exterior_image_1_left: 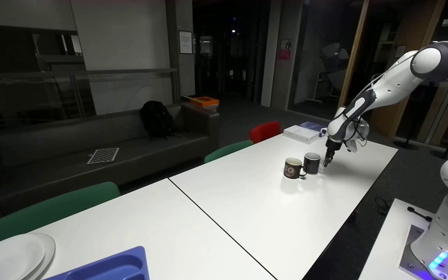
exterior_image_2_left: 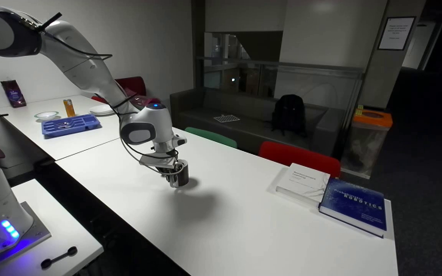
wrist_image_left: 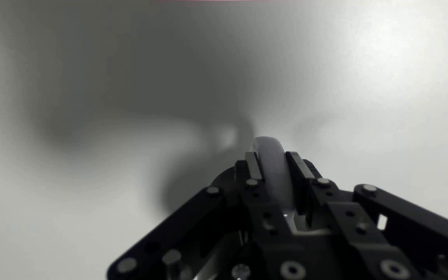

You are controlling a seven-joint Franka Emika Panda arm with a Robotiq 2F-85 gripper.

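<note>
Pinching the pale handle [wrist_image_left: 273,167] of a grey mug [exterior_image_1_left: 312,164], the jaws stand one to each side of it, with the handle running lengthwise between them. The grey mug is upright at the desk [exterior_image_1_left: 247,175]; whether its base touches I cannot tell. Its body lies just beside the jaws, outside their grip. On its side away from the jaws, just beside it, stands a brown mug [exterior_image_1_left: 293,170], plain in an exterior view. Only the wrist view shows the pinch closely; an exterior view makes legible the blue book [exterior_image_2_left: 353,205], well apart from the grey mug, opposite a blue tray [exterior_image_2_left: 71,130].
</note>
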